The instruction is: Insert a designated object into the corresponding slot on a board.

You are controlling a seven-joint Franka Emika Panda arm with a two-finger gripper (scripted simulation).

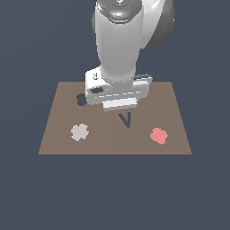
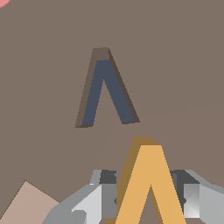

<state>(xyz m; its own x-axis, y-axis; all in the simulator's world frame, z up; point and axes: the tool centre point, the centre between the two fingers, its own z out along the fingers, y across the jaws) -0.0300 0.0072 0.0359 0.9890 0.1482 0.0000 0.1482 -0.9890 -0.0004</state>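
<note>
Blocking much of the exterior view, the white arm [image 1: 117,40] stands over the middle of the brown board [image 1: 58,117], and its wrist housing covers the gripper [image 1: 119,109] almost entirely; only a sliver of the orange-yellow piece [image 1: 117,109] peeks out below it. From the wrist view the gripper [image 2: 148,199] is plainer: one grey finger [image 2: 94,201] sits on each side of the orange-yellow piece [image 2: 148,183], pinching its V-shaped body between them. The frame edge cuts off the piece's two legs, so their ends cannot be seen.

The piece hangs just beside the dark navy V-shaped slot [image 2: 105,89], apart from it and pointing the same way. In the exterior view that slot [image 1: 125,120] lies right below the wrist housing.

A dark cutout [image 1: 81,99] is half hidden behind the housing, so its outline is hard to make out. A pale flower-shaped piece [image 1: 79,132] lies toward the exterior view's left and a pink flower-shaped piece [image 1: 159,135] toward its right. A tan tile [image 2: 26,205] and a pink sliver [image 2: 3,2] are clipped by the wrist view's edges.

No writing or label can be read anywhere. The board is flat and matte, set on a plain dark blue-grey ground [image 1: 27,193].
</note>
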